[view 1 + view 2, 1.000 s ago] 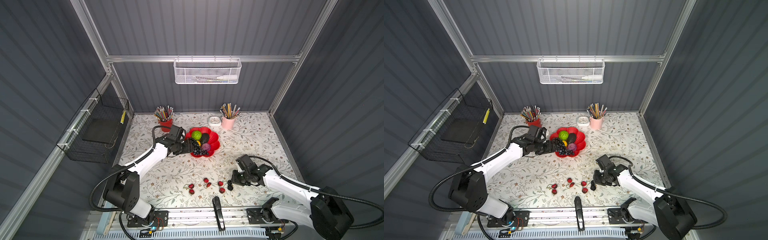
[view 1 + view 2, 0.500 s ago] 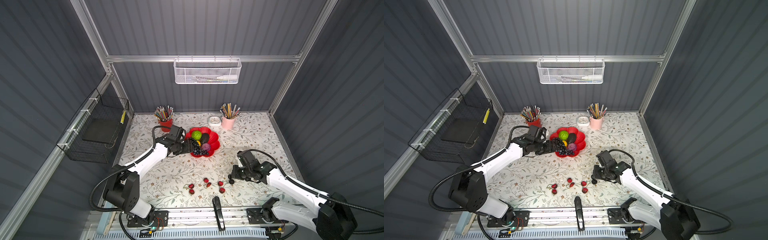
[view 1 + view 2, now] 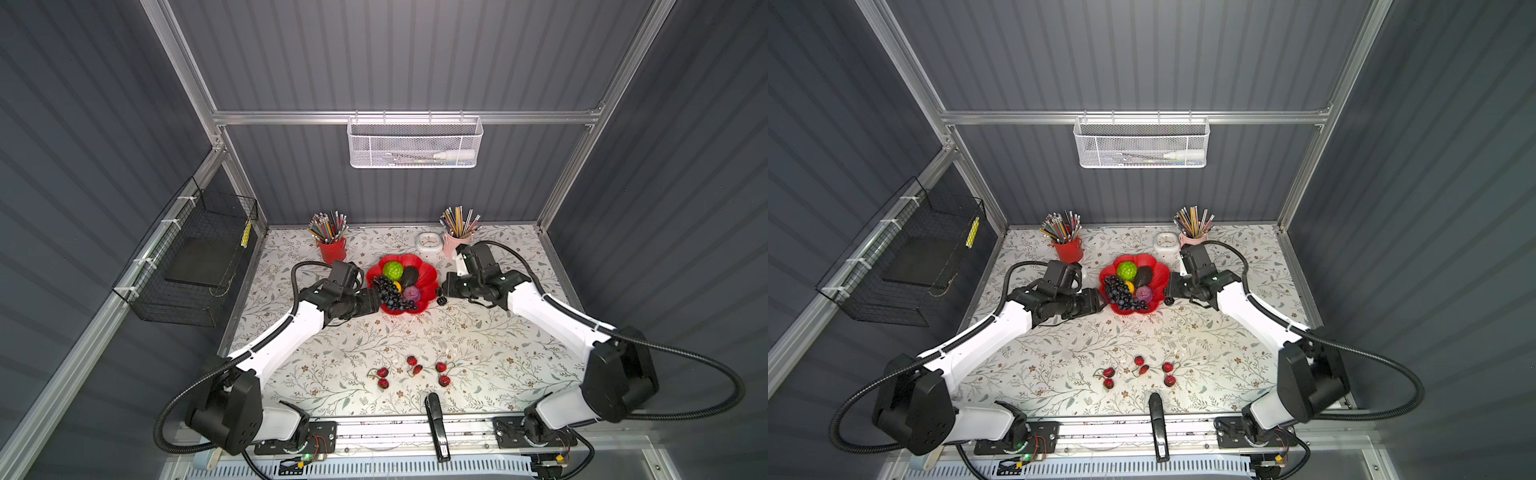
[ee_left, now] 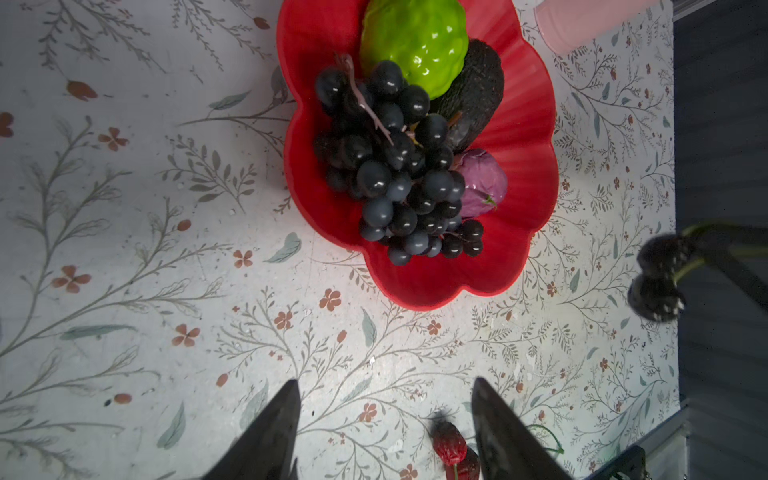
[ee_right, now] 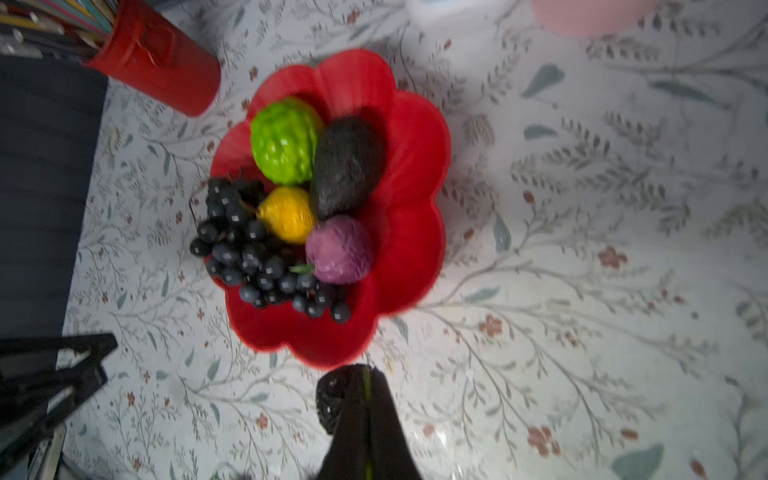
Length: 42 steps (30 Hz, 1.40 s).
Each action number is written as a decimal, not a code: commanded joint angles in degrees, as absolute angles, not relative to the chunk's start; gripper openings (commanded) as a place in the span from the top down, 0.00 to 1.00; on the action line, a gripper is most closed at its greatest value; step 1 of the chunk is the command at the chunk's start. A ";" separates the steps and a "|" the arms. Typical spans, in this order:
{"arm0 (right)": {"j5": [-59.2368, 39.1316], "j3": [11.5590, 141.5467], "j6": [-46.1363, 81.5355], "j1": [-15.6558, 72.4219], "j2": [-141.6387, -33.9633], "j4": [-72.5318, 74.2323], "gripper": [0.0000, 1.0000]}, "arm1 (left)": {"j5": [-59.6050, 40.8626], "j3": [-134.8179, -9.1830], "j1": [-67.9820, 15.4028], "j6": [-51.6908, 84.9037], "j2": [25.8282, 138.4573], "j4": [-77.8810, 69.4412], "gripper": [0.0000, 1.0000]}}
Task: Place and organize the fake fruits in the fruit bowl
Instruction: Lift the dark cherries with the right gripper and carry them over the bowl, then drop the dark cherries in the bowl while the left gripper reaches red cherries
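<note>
Five fruits already lie in the fruit bowl (image 3: pixel 428 274): a dark grape bunch (image 3: pixel 390 293), a bumpy lime-green ball (image 3: pixel 392 270), a yellow pear (image 5: pixel 286 214), a dark avocado (image 3: pixel 410 276) and a purple round fruit (image 3: pixel 412 293). The right gripper (image 3: pixel 444 291) is pinched tight on the green stem of a tiny black cluster (image 3: pixel 441 296), which hangs just beside the bowl's right rim. The left gripper (image 4: pixel 384 419) hovers at the bowl's left edge, jaws spread and holding nothing. Red stemmed cherries (image 3: pixel 415 370) lie scattered on the flowered table (image 3: pixel 478 340), near its front and well apart from the bowl.
</note>
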State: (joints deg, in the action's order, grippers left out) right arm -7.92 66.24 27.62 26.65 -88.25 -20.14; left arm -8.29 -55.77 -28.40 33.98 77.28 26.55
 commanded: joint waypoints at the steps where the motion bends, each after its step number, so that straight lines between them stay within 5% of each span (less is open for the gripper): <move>1: -10.76 71.12 24.53 25.16 -94.34 -16.24 0.96 | -6.50 -53.43 -28.11 36.26 74.86 27.78 0.34; 12: -14.01 85.04 26.41 24.41 -111.39 -16.15 0.95 | -6.56 -52.71 -28.08 36.11 74.07 28.12 0.34; 25: -13.98 86.35 26.03 24.38 -117.14 -15.89 0.92 | -6.33 -52.37 -28.12 36.61 73.78 28.75 0.34; 32: -12.88 86.44 23.55 24.43 -117.06 -16.15 0.83 | -6.16 -52.57 -28.11 36.52 74.18 30.92 0.31; 42: -9.78 86.31 17.63 24.36 -109.74 -18.64 0.58 | -11.25 -52.41 -28.29 36.28 77.17 36.65 0.29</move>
